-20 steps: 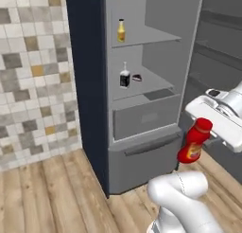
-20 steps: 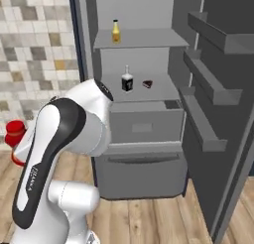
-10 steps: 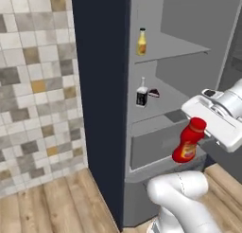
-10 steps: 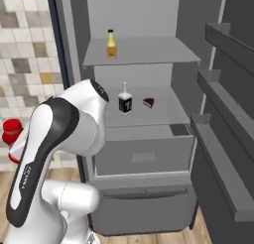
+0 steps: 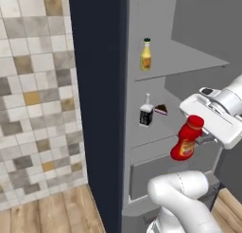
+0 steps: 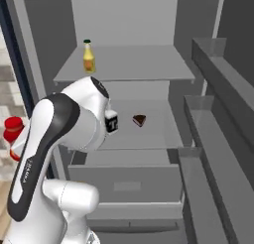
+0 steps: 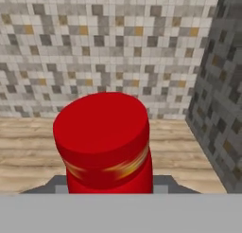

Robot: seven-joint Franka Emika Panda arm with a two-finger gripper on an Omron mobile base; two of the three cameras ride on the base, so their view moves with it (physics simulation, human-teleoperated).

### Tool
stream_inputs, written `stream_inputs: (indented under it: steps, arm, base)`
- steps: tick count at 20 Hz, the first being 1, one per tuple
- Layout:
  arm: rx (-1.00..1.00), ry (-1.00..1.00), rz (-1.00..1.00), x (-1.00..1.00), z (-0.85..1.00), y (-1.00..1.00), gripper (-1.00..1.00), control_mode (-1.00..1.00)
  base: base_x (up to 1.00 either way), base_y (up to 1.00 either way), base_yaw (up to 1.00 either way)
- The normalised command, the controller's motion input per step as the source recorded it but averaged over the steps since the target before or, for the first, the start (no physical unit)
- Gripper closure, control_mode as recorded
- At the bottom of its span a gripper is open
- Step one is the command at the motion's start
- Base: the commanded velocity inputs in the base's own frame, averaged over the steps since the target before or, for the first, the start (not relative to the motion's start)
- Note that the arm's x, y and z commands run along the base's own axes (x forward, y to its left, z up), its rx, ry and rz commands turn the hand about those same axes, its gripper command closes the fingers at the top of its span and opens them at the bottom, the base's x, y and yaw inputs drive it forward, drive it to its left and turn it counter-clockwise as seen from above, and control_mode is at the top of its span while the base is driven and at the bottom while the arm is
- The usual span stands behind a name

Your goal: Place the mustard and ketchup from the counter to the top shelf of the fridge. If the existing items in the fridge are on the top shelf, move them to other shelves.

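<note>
My gripper point(image 5: 197, 136) is shut on the red ketchup bottle point(image 5: 186, 139), held tilted in front of the open fridge point(image 5: 99, 109) at the height of the drawer. Its red cap point(image 7: 101, 132) sits close up in the hand view, and the ketchup point(image 6: 13, 131) peeks out behind my arm at the left edge. The yellow mustard point(image 5: 145, 54) point(image 6: 89, 56) stands upright on the top shelf point(image 5: 189, 64) point(image 6: 144, 67), near its left end. One shelf lower stand the clear black-labelled bottle point(image 5: 146, 112) point(image 6: 112, 123) and the cake wedge point(image 5: 161, 109) point(image 6: 140, 120). The counter is out of view.
The fridge door with its narrow racks point(image 6: 213, 129) stands open on the right. A grey drawer point(image 6: 129, 181) sits under the middle shelf. A tiled wall point(image 5: 38, 94) and wood floor point(image 5: 52, 213) lie left of the fridge's navy side.
The base has driven closer to the fridge, so the interior looms larger in both base views. The ketchup stays in my gripper. The items on the shelves have not moved.
</note>
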Motion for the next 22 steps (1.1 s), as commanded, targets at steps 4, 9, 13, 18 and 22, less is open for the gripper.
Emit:
stream_inputs:
  steps: [4,9,13,18,22]
  arm:
    - [0.0,0.0,0.0,0.0,0.0,0.0,1.0,1.0]
    - [0.0,0.0,0.0,0.0,0.0,0.0,1.0,1.0]
    - [0.0,0.0,0.0,0.0,0.0,0.0,1.0,1.0]
    - [0.0,0.0,0.0,0.0,0.0,0.0,1.0,1.0]
    - [0.0,0.0,0.0,0.0,0.0,0.0,1.0,1.0]
  base:
    - [0.21,-0.35,0.22]
    - [0.01,-0.78,0.11]
    - [0.0,-0.14,0.0]
    - [0.09,-0.09,0.0]
    - [0.22,-0.37,-0.06]
